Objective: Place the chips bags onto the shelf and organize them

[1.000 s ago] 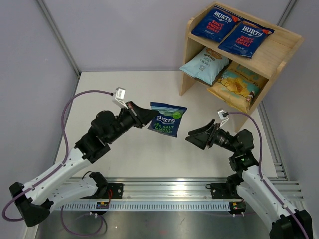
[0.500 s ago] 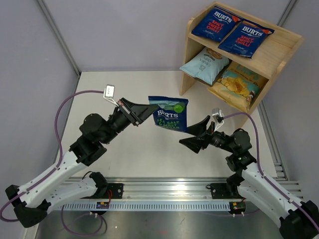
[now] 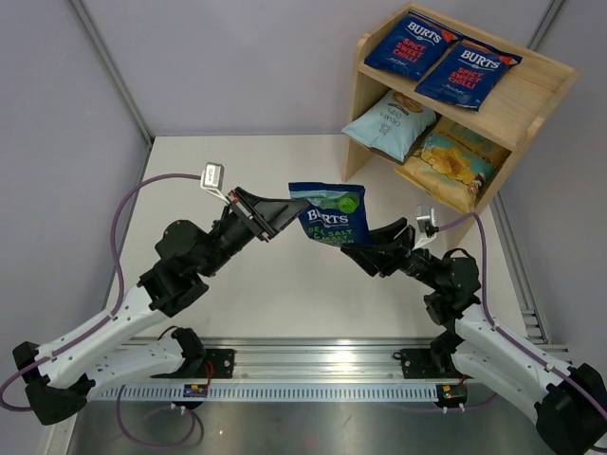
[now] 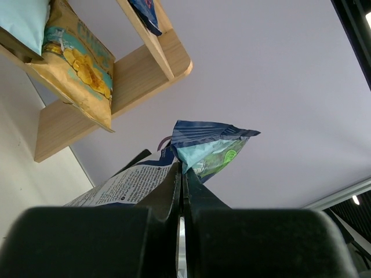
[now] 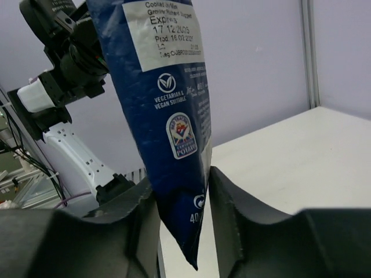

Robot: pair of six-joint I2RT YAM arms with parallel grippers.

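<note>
L tool (image 3: 287, 212) is pressed together on the top corner of a dark-blue foil crisp bag w/ green lettering, the green-lettered Burts bag (image 3: 330, 216). It holds that bag up off the white table (image 3: 237, 171), about mid-table, hanging upright w/ its front to the overhead cam. In the L wrist view the black fingers (image 4: 165, 194) meet flat w/ the bag's crimped edge between them.

R tool (image 3: 368, 248) is at the bag's lower right corner. From the R wrist cam I see the bag's back w/ the expiry label, its bottom end dropping between the two black pads (image 5: 232, 197). The gap is narrow and both pads sit right at the foil. I can't tell if it actually pinches.

The small two-tier light-wood shelf (image 3: 358, 123) stands at the far right of the table, apart from the held bag. Top tier: two dark-blue red-lettered Burts bags (image 3: 406, 43) side by side, bare board showing at the right end. Lower tier: pale-blue bag (image 3: 389, 121) on the left and yellow-and-teal bag (image 3: 446, 163) on the right, touching, the yellow one poking out past the front edge.

In the way: the R arm's wrist, w/ its white cam box (image 3: 424, 220), sits between the held bag and the shelf's lower tier, near the yellow bag. A purple cable (image 3: 166, 176) arcs over the table's left side. The alu rail (image 3: 332, 355) w/ both arm bases runs along the near edge.
</note>
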